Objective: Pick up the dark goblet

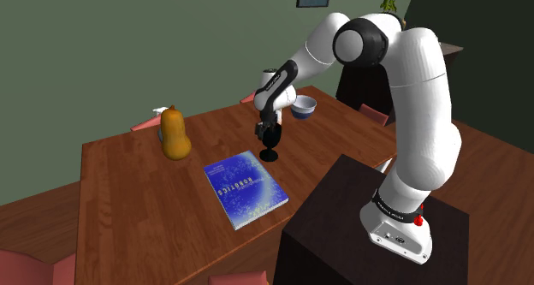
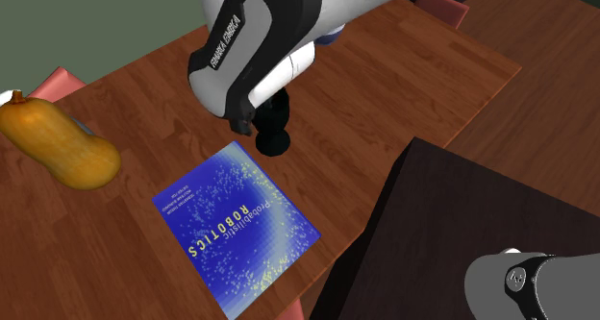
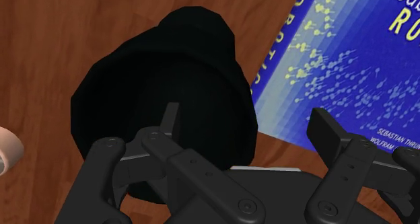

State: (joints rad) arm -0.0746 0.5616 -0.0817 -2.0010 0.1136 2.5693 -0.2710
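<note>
The wooden table carries everything, and the white arm reaches out over it from its dark stand. A blue book lies flat near the table's near edge, an orange squash stands well off toward the shoulder view's left, and a small bowl sits just beyond the hand. The dark goblet stands upright on the bare wood just beside the book's far corner, directly beneath the gripper. In the wrist view the jaws stand apart and clasp nothing: one finger hangs over the goblet's mouth while the other finger sits outside it, above the book, so the wall of the cup on the book side lies between them. The step in hand looks like the last of the descent before closing. To do it well, the hand should sink straight down until the pads overlap the rim deeply, keep the outer finger clear of the book's cover, then close gently so the tall, narrow-footed cup does not tip, and lift vertically.
</note>
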